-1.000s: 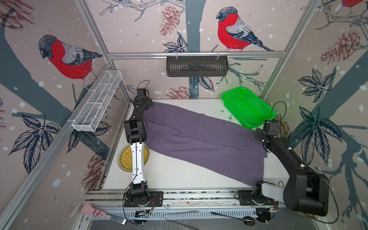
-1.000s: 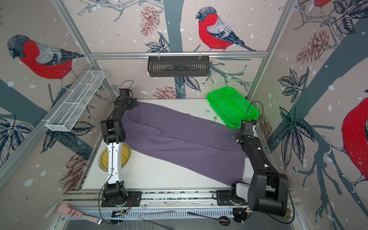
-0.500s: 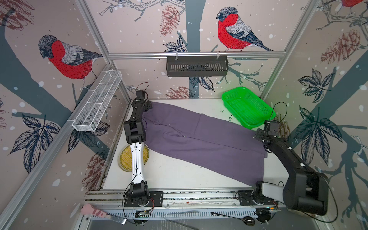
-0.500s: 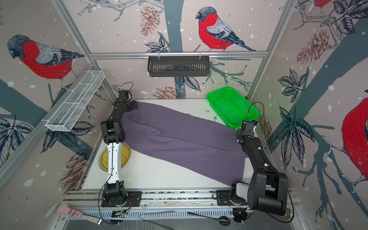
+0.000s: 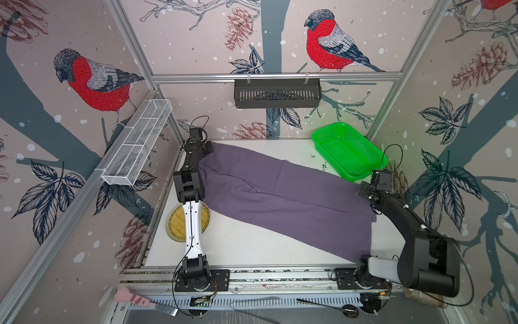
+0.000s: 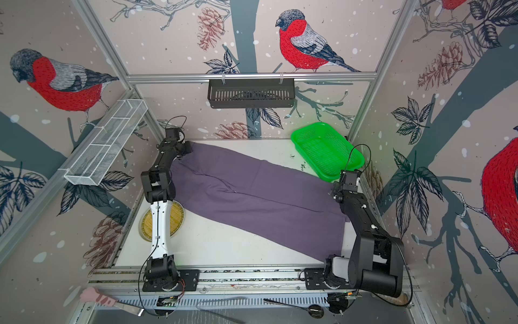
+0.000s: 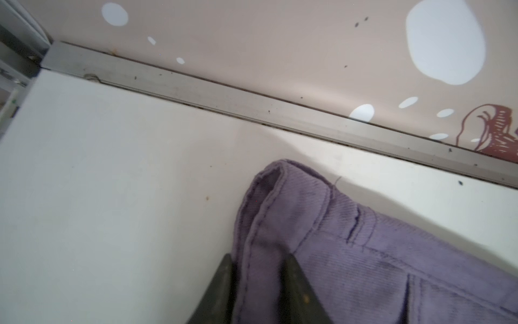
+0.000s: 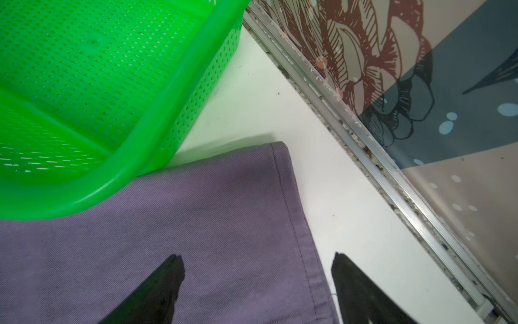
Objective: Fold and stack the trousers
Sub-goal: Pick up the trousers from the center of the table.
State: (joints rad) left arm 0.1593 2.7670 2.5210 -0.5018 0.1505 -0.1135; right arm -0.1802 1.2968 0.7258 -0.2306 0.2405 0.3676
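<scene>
The purple-grey trousers (image 5: 280, 193) lie flat and slantwise across the white table in both top views, waist at the far left, leg hems at the near right. My left gripper (image 7: 259, 261) is at the far-left corner, shut on a bunched fold of the waistband (image 7: 283, 196); in a top view the left gripper (image 5: 208, 148) sits at the cloth's far tip. My right gripper (image 8: 258, 259) stands open above the far leg's hem (image 8: 297, 224), one finger over the cloth and the other over bare table. In a top view the right gripper (image 6: 335, 193) is beside the green basket.
A green mesh basket (image 5: 350, 176) stands at the far right, its rim (image 8: 157, 140) overlapping the trouser leg's edge. A round straw mat (image 5: 175, 224) lies under the left arm. A white wire shelf (image 5: 137, 151) and a black rack (image 5: 277, 92) hang on the walls.
The left gripper has closed onto the waistband corner, which now bunches between its fingers. The right gripper has stayed open over the hem.
</scene>
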